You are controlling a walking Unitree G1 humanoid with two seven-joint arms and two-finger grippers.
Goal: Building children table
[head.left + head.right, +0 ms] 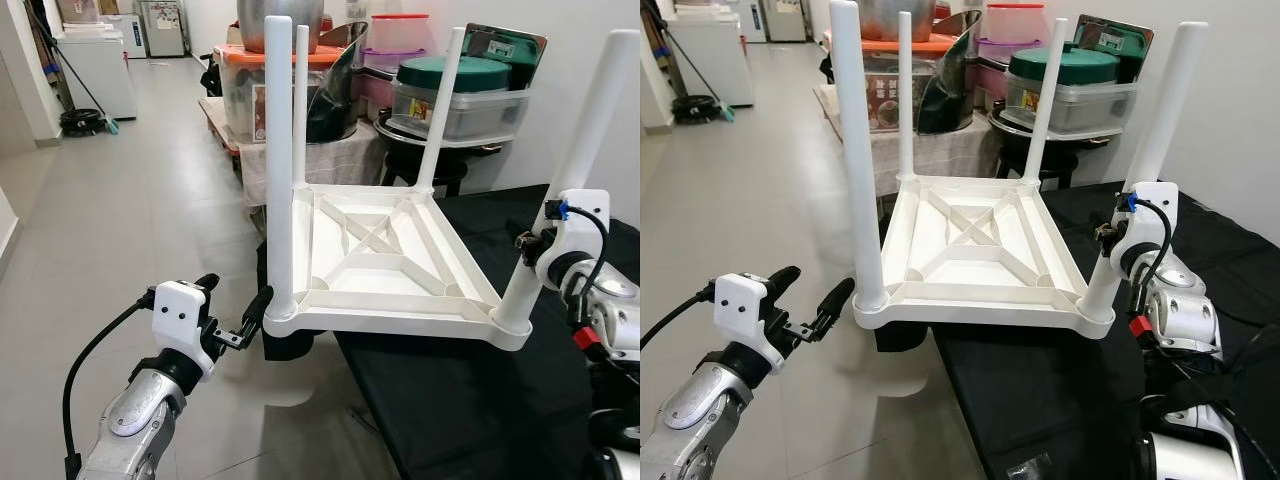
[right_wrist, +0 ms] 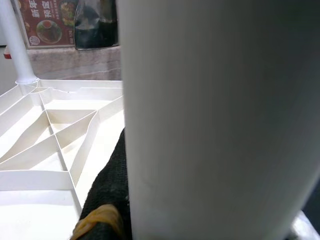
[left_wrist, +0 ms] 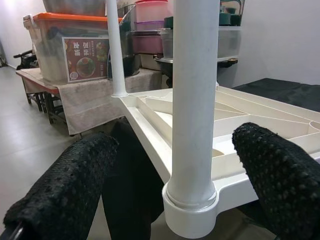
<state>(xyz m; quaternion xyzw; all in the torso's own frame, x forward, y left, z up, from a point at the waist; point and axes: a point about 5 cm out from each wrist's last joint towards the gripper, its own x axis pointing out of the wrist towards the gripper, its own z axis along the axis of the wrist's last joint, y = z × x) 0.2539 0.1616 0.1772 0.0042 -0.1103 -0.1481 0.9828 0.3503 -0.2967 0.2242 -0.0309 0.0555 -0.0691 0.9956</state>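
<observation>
1. White plastic children's table [image 1: 380,260] upside down, held up partly over black-covered desk [image 1: 470,390] — four legs up, fitted.
2. Right pincer [image 1: 1110,236] grips near-right leg [image 1: 1140,180]; left pincer [image 1: 810,300] open beside near-left leg [image 1: 280,160].
3. Next, likely: close left, flip upright.

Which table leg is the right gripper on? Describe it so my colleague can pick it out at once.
Find the white table held upside down partly above the black cloth, its four legs pointing up. The leg is at the corner nearest the robot on its right side, with the right gripper against its lower part. The other near leg stands before the open left gripper.
</observation>
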